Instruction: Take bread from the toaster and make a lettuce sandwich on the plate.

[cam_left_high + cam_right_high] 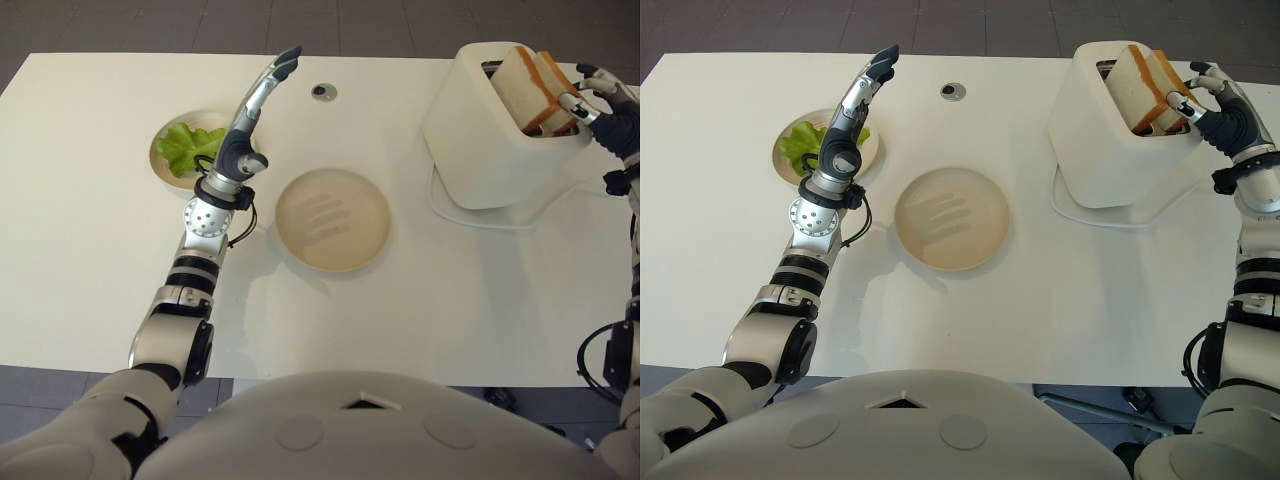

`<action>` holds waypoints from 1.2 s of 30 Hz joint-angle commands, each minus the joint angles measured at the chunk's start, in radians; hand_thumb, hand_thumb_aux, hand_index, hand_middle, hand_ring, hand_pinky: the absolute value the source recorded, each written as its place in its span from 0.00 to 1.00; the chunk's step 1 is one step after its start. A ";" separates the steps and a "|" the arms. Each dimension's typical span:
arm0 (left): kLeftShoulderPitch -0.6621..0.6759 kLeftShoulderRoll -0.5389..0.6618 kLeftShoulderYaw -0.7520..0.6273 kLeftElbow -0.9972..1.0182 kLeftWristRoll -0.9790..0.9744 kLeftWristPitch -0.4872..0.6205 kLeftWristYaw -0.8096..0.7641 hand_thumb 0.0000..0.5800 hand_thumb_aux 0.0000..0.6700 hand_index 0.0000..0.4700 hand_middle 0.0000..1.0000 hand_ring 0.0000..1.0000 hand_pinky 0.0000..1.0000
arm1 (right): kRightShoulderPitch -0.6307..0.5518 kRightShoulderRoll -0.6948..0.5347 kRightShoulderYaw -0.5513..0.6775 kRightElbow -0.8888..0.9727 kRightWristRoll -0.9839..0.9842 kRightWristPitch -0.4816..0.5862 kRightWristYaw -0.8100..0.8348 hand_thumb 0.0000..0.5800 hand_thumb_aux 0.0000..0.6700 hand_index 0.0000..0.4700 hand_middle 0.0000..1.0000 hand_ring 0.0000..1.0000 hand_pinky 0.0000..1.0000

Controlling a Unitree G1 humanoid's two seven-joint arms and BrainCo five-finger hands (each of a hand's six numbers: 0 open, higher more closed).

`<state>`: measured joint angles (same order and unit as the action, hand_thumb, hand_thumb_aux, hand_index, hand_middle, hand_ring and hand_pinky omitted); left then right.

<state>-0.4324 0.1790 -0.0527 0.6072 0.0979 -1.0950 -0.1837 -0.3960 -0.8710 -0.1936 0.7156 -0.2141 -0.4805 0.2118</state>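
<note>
Right robot hand (1218, 112) closes on crusted white bread slices (1140, 85) in the white boxy toaster (1102, 150), far right. Left robot hand (855, 100) spread flat, empty, far left.

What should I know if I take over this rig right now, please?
Hands: the left robot hand is open and hovers by the lettuce. The right robot hand is closing on the bread.
Things: the bread sits tilted in the toaster, the lettuce lies in its bowl, and the plate is bare.
Done: bread reached.
Left: grip bread, move it to plate, add lettuce, close the sandwich.
</note>
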 commanded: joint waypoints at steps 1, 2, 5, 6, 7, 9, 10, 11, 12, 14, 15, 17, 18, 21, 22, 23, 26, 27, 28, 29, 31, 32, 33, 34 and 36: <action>0.002 0.006 -0.007 0.006 0.009 0.007 0.000 0.00 0.00 0.00 0.00 0.00 0.00 | -0.011 -0.003 -0.005 0.005 0.016 -0.017 -0.020 1.00 1.00 1.00 0.00 0.00 0.00; 0.002 0.006 -0.007 0.005 0.009 0.007 0.000 0.00 0.00 0.00 0.00 0.00 0.00 | -0.013 -0.002 -0.013 -0.003 0.025 -0.027 -0.028 1.00 1.00 1.00 0.05 0.05 0.05; -0.001 0.005 -0.008 0.007 0.010 0.006 0.001 0.00 0.00 0.00 0.00 0.00 0.00 | -0.024 0.003 -0.040 -0.029 0.059 -0.050 -0.045 1.00 1.00 1.00 0.55 0.55 0.55; -0.002 0.004 -0.008 0.007 0.011 0.006 0.001 0.00 0.00 0.00 0.00 0.00 0.00 | -0.030 0.006 -0.048 -0.035 0.066 -0.057 -0.058 1.00 1.00 1.00 0.81 0.81 0.81; -0.003 0.004 -0.007 0.008 0.014 0.006 0.003 0.00 0.00 0.00 0.00 0.00 0.00 | -0.039 0.013 -0.057 -0.043 0.076 -0.067 -0.075 1.00 1.00 1.00 1.00 1.00 1.00; -0.009 0.011 0.001 0.010 0.033 0.007 0.016 0.00 0.00 0.00 0.00 0.00 0.00 | -0.061 0.034 -0.078 -0.066 0.100 -0.085 -0.112 1.00 1.00 1.00 1.00 1.00 1.00; -0.014 0.019 0.010 0.012 0.048 0.007 0.028 0.00 0.00 0.00 0.00 0.00 0.00 | -0.070 0.051 -0.091 -0.092 0.121 -0.091 -0.128 1.00 1.00 1.00 1.00 1.00 1.00; -0.017 0.027 0.017 0.011 0.063 0.005 0.038 0.00 0.00 0.00 0.00 0.00 0.00 | -0.076 0.063 -0.103 -0.117 0.135 -0.098 -0.142 1.00 1.00 1.00 1.00 1.00 1.00; -0.019 0.037 0.026 0.011 0.080 0.003 0.052 0.00 0.00 0.00 0.00 0.00 0.00 | -0.080 0.074 -0.115 -0.145 0.150 -0.105 -0.156 1.00 1.00 1.00 1.00 1.00 1.00; -0.022 0.057 0.043 0.013 0.119 0.002 0.082 0.00 0.00 0.00 0.00 0.00 0.00 | -0.081 0.090 -0.139 -0.190 0.169 -0.119 -0.177 1.00 1.00 1.00 1.00 1.00 1.00; -0.025 0.069 0.052 0.017 0.138 0.005 0.100 0.00 0.00 0.00 0.00 0.00 0.00 | -0.080 0.098 -0.149 -0.215 0.182 -0.131 -0.184 1.00 1.00 1.00 1.00 1.00 1.00; -0.036 0.107 0.070 0.026 0.236 0.028 0.168 0.00 0.00 0.00 0.00 0.00 0.00 | -0.078 0.115 -0.166 -0.267 0.206 -0.161 -0.193 1.00 1.00 1.00 1.00 1.00 1.00; -0.045 0.131 0.075 0.032 0.303 0.057 0.218 0.00 0.00 0.00 0.00 0.00 0.00 | -0.077 0.123 -0.174 -0.293 0.225 -0.175 -0.191 1.00 1.00 1.00 1.00 1.00 1.00; -0.070 0.227 0.056 0.058 0.530 0.232 0.404 0.00 0.00 0.00 0.00 0.00 0.00 | -0.063 0.154 -0.177 -0.384 0.313 -0.173 -0.141 1.00 1.00 1.00 1.00 1.00 1.00; -0.077 0.262 0.039 0.065 0.606 0.307 0.467 0.00 0.00 0.00 0.00 0.00 0.00 | -0.052 0.168 -0.160 -0.423 0.346 -0.166 -0.111 1.00 1.00 1.00 1.00 1.00 1.00; -0.083 0.292 0.019 0.078 0.661 0.377 0.503 0.00 0.00 0.00 0.00 0.00 0.00 | -0.038 0.184 -0.133 -0.469 0.388 -0.148 -0.068 1.00 1.00 1.00 1.00 1.00 1.00; -0.095 0.358 -0.057 0.146 0.780 0.567 0.539 0.00 0.00 0.00 0.00 0.00 0.00 | 0.019 0.232 -0.020 -0.580 0.484 -0.083 0.084 1.00 1.00 1.00 1.00 1.00 1.00; -0.103 0.365 -0.076 0.176 0.792 0.606 0.550 0.00 0.00 0.00 0.00 0.00 0.00 | 0.027 0.252 0.010 -0.594 0.487 -0.059 0.107 1.00 1.00 1.00 1.00 1.00 1.00; -0.114 0.369 -0.097 0.208 0.806 0.651 0.562 0.00 0.00 0.00 0.00 0.00 0.00 | 0.036 0.271 0.055 -0.592 0.470 -0.035 0.142 1.00 1.00 1.00 1.00 1.00 1.00; -0.121 0.369 -0.115 0.236 0.809 0.682 0.566 0.00 0.00 0.00 0.00 0.00 0.00 | 0.044 0.290 0.100 -0.591 0.445 -0.018 0.172 1.00 1.00 1.00 1.00 1.00 1.00; -0.135 0.368 -0.156 0.289 0.814 0.729 0.563 0.01 0.00 0.00 0.00 0.00 0.00 | 0.068 0.314 0.186 -0.589 0.404 0.009 0.242 1.00 1.00 1.00 1.00 1.00 1.00; -0.146 0.366 -0.180 0.328 0.816 0.745 0.561 0.28 0.15 0.15 0.00 0.00 0.00 | 0.083 0.321 0.225 -0.575 0.378 0.008 0.279 1.00 1.00 1.00 1.00 1.00 1.00; -0.158 0.364 -0.205 0.369 0.824 0.766 0.564 0.35 0.20 0.20 0.00 0.00 0.00 | 0.093 0.327 0.259 -0.556 0.353 0.005 0.308 1.00 1.00 1.00 1.00 1.00 1.00; -0.166 0.363 -0.227 0.402 0.828 0.780 0.567 0.12 0.06 0.06 0.00 0.00 0.00 | 0.101 0.336 0.289 -0.539 0.335 0.007 0.335 1.00 1.00 1.00 1.00 1.00 1.00; -0.176 0.362 -0.261 0.450 0.824 0.799 0.572 0.15 0.08 0.08 0.00 0.00 0.00 | 0.115 0.355 0.355 -0.504 0.284 0.003 0.382 1.00 1.00 1.00 1.00 1.00 1.00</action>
<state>-0.5897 0.5400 -0.2836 1.0196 0.9203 -0.3102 0.3903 -0.2968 -0.5317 0.1132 0.1835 0.1063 -0.4838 0.5543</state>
